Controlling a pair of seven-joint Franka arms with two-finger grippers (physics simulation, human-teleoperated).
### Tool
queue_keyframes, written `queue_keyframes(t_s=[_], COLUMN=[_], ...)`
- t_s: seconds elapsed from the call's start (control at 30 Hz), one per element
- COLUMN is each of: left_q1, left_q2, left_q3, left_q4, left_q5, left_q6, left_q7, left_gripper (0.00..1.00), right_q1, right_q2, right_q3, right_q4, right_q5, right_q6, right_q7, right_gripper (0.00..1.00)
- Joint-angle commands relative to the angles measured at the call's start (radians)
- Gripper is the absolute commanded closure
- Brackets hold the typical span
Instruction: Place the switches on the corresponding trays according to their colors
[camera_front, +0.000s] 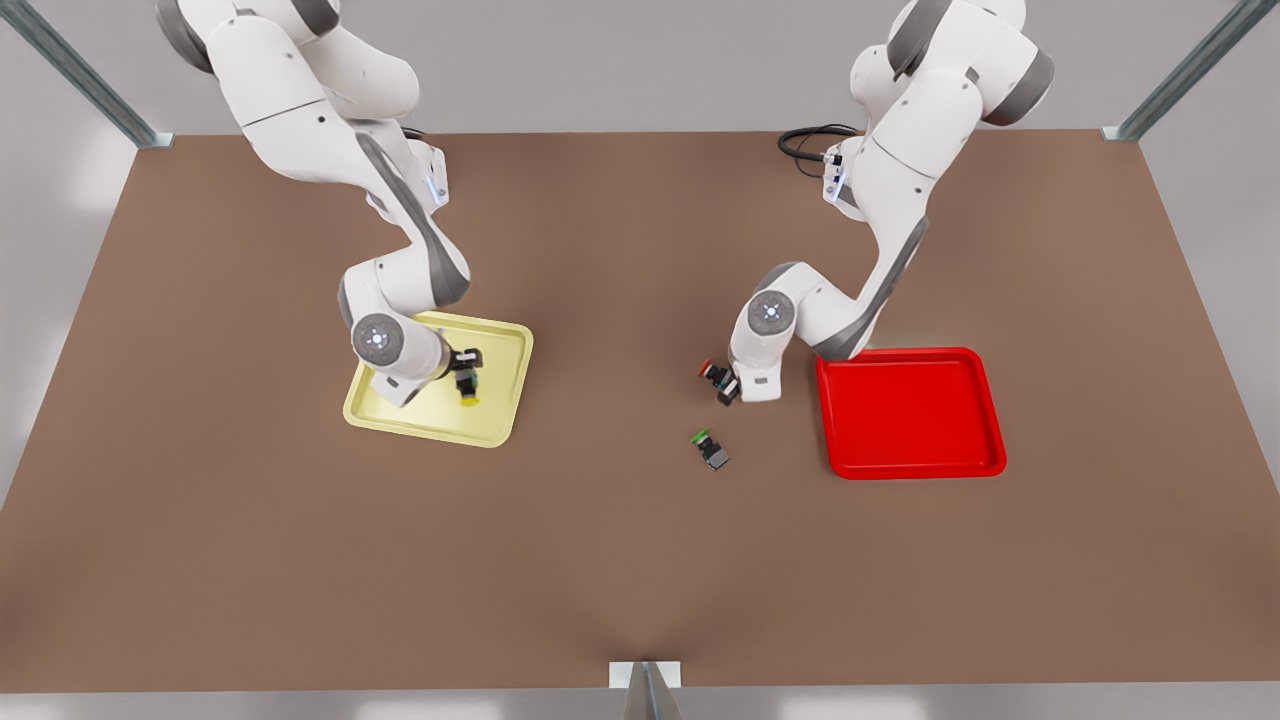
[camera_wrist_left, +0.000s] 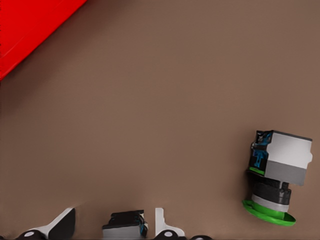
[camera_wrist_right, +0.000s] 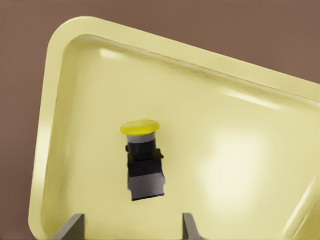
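The right tool (camera_front: 466, 368) hangs over the pale yellow rounded-corner plastic tray (camera_front: 500, 345) on the front view's left. In the right wrist view its two fingertips (camera_wrist_right: 72, 227) stand spread wide with nothing between them. The small dark-bodied push-button switch with the round yellow cap (camera_wrist_right: 142, 157) lies on its side on the tray floor between and beyond those tips, free of both, its cap pointing away from the tool. In the front view this switch (camera_front: 468, 388) sits near the middle of the tray, just below the tool.

The left tool (camera_front: 727, 385) is low over the brown surface (camera_front: 620, 560), just left of the bright red rounded-corner plastic tray (camera_front: 910, 412) on the front view's right. Its open fingers stand around the dark-bodied switch with the red cap (camera_front: 712, 372); in the left wrist view the grey body (camera_wrist_left: 125, 227) sits between the fingers (camera_wrist_left: 162, 225), which are open with a gap on each side of it, and the red cap sticks out toward the front view's left.

The third switch, grey-bodied with a green cap (camera_front: 710, 449), lies on its side on the bare surface, nearer the camera than the left tool and apart from it, well left of the red tray. In the left wrist view it (camera_wrist_left: 275, 177) lies with its green cap pointing away from the red tray's corner (camera_wrist_left: 30, 25).
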Motion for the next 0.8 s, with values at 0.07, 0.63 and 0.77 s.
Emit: queue_keyframes(t_s=[0.07,0.63,0.77], left_q1=[-0.02,-0.032,-0.032], left_q2=[0.003,0.023,0.033], left_q3=[-0.011,-0.002,-0.002], left_q4=[-0.008,-0.005,0.0], left_q5=[-0.002,0.009,0.009], left_q6=[0.007,0.044,0.073], left_q7=[-0.032,-0.032,-0.032], left_gripper=[0.0,0.48,0.51], right_q1=[-0.003,0.192,0.19], right_q2=[-0.005,-0.598,-0.598], right_q3=[0.0,-0.486,-0.486], right_q4=[0.005,0.325,0.321], right_q5=[0.002,-0.075,-0.075], right_q6=[0.0,-0.492,-0.492], right_q7=[-0.004,-0.207,-0.207], right_gripper=[0.0,0.0,0.0])
